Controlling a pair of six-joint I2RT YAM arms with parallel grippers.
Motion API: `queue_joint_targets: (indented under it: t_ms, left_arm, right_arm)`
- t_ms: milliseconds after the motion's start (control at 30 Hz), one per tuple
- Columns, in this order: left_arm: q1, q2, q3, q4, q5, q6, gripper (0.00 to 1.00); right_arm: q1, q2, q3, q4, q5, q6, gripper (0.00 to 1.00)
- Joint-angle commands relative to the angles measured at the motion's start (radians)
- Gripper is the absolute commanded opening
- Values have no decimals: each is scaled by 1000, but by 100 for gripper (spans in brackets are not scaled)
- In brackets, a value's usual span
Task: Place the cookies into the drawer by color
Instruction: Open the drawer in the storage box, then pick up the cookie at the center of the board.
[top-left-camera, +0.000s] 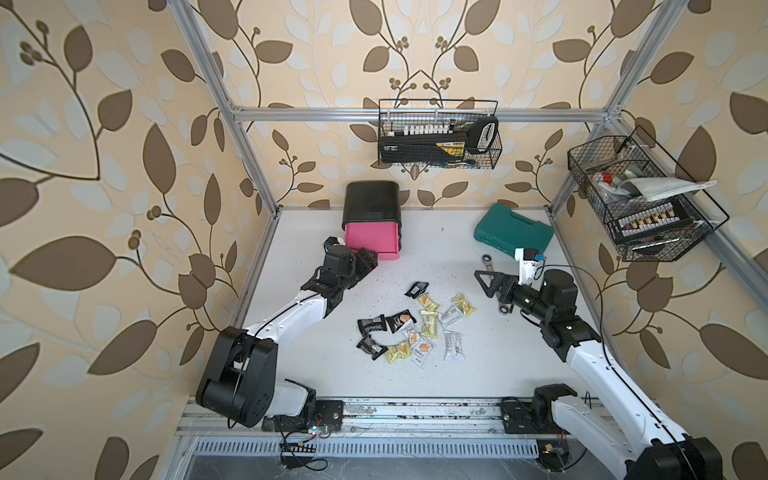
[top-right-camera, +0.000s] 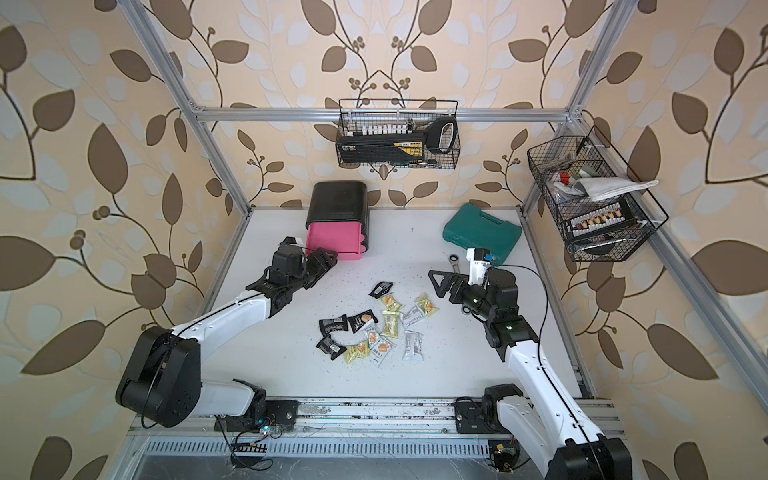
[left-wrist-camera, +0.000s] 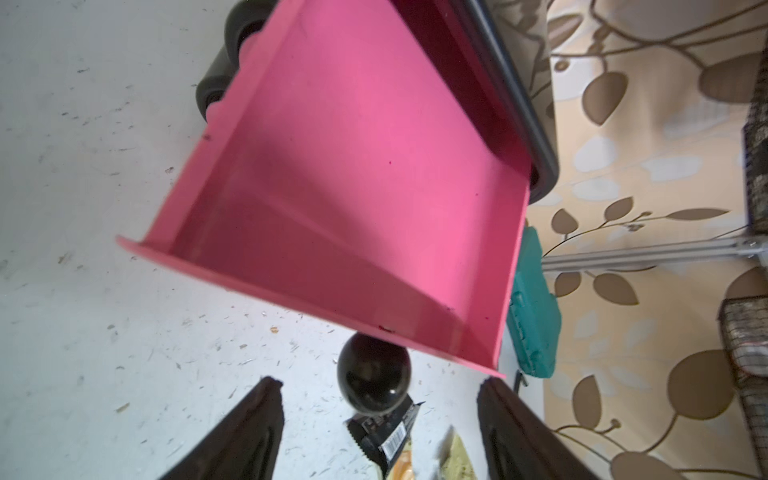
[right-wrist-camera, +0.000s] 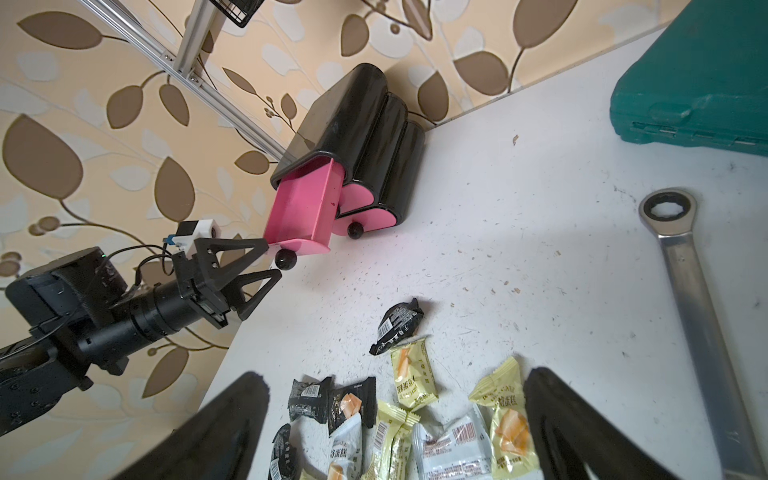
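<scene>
The smooth pink plastic drawer (left-wrist-camera: 353, 187) stands open from its glossy black rounded cabinet (top-left-camera: 371, 201). Your left gripper (left-wrist-camera: 380, 436) has its jaws wide apart at the round knob (left-wrist-camera: 374, 380), not gripping it. The jaws of your right gripper (right-wrist-camera: 397, 374) are fully open and empty, near the crinkly cookies (top-left-camera: 415, 328) heaped in the middle of the worktop (top-left-camera: 457, 374).

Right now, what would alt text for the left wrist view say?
An empty pink drawer stands pulled out of the black cabinet, its round black knob between the fingers of the open left end effector, touching neither. Wrapped cookies lie on the white table by the knob.
</scene>
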Motion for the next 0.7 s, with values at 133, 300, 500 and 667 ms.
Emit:
queue_joint_targets:
  t_ms: [133, 300, 500, 667]
  left_arm:
    - [-68, -160, 7, -118, -45, 47, 78]
    - [-219, -231, 97, -400, -171, 211, 76]
    - [-382, -281, 112, -720, -339, 213, 73]
    - [-506, -285, 60, -847, -352, 111, 67]
  right_arm:
    - [4, -8, -25, 2, 16, -17, 99]
    - [3, -25, -37, 3, 29, -28, 99]
    - [3, -24, -39, 2, 30, -26, 99]
    - [2, -23, -43, 8, 28, -22, 99]
